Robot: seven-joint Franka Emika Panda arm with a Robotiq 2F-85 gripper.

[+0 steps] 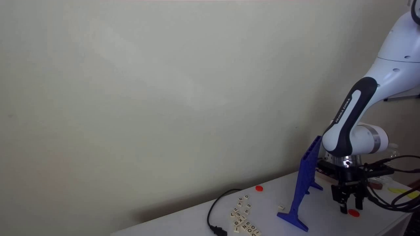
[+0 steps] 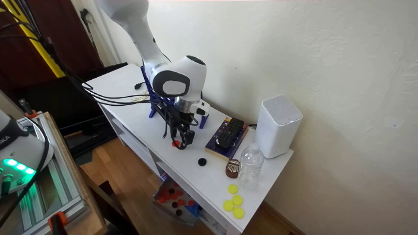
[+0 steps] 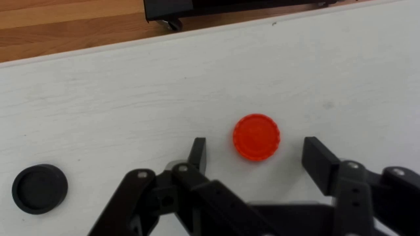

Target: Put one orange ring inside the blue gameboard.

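Observation:
An orange ring, a flat round piece, lies on the white table between the fingers in the wrist view. It also shows in both exterior views. My gripper is open around and just above the ring, with gaps on both sides; no finger touches it. The gripper points down in both exterior views. The blue gameboard stands upright on splayed feet beside the arm; in an exterior view the arm hides most of it, but a foot shows. Another orange ring lies beyond the board.
A black disc lies near the gripper. A book with a remote, a thumb piano, a bottle, yellow discs and a white box stand farther along. Letter tiles lie beyond the board.

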